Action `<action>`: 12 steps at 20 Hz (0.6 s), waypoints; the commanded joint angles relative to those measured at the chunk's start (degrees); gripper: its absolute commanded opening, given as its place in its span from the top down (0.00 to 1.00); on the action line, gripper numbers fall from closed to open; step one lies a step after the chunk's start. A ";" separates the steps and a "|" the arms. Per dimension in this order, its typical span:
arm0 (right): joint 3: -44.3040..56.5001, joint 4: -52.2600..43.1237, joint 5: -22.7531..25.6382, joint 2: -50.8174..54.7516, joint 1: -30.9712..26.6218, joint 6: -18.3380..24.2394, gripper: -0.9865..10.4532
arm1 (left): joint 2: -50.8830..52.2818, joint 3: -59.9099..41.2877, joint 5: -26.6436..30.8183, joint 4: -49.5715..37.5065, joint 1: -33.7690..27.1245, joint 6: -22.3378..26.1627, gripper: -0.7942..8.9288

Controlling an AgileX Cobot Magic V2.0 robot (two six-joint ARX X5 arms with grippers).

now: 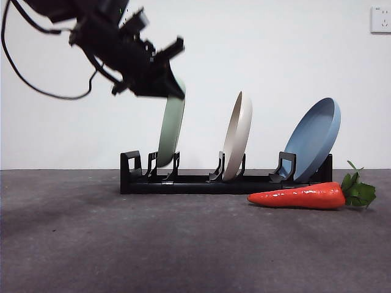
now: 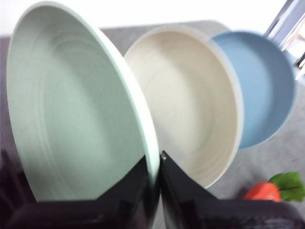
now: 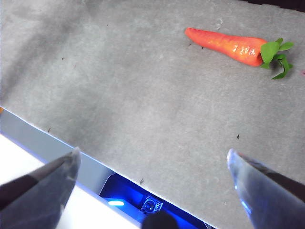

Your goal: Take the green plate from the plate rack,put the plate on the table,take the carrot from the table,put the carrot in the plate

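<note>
We note the carrot (image 1: 299, 198) lying nearest on the grey desk (image 1: 122, 244), just in front of the plate rack (image 1: 201, 181), leaves pointing right. At the rack are three plates: green plate (image 1: 170, 134) leftmost, cream plate (image 1: 237, 135) in the middle, blue plate (image 1: 313, 139) at right. The left gripper (image 1: 177, 90) pinches the green plate's top rim, the plate rising out of its slot. The right gripper (image 3: 152, 167) hangs spread wide over bare desk, well apart from the carrot.

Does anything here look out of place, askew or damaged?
Nothing stands out. The cream plate and blue plate lean in the plate rack. The carrot lies intact on the table. The left end effector grips the green plate's rim.
</note>
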State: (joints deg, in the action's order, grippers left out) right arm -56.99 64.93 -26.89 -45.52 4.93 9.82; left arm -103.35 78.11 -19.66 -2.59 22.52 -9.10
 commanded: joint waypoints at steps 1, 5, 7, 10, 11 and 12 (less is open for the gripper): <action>-0.24 -0.17 -0.11 0.04 0.20 -0.35 0.34 | 3.17 -0.02 -0.33 -0.50 -0.07 -0.13 0.93; -0.24 -0.17 -0.17 0.04 0.20 -0.35 0.34 | 10.75 -0.02 -0.31 6.10 0.28 1.92 0.93; -0.24 -0.17 -0.17 0.04 0.20 -0.35 0.34 | 15.98 -0.02 0.09 13.68 2.21 8.02 0.92; -0.24 -0.20 -0.17 0.02 0.20 -0.35 0.34 | 23.63 -0.02 5.70 28.13 7.43 19.17 0.92; -0.24 -0.22 -0.17 0.02 0.20 -0.35 0.34 | 25.33 -0.02 9.77 32.61 10.10 23.08 0.92; -0.24 -0.22 -0.17 0.04 0.20 -0.35 0.34 | 26.40 -0.02 14.40 36.85 13.16 26.34 0.92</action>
State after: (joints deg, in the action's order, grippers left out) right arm -56.99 64.90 -26.94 -45.54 4.93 9.82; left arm -76.36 78.17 -7.20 33.36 35.05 10.57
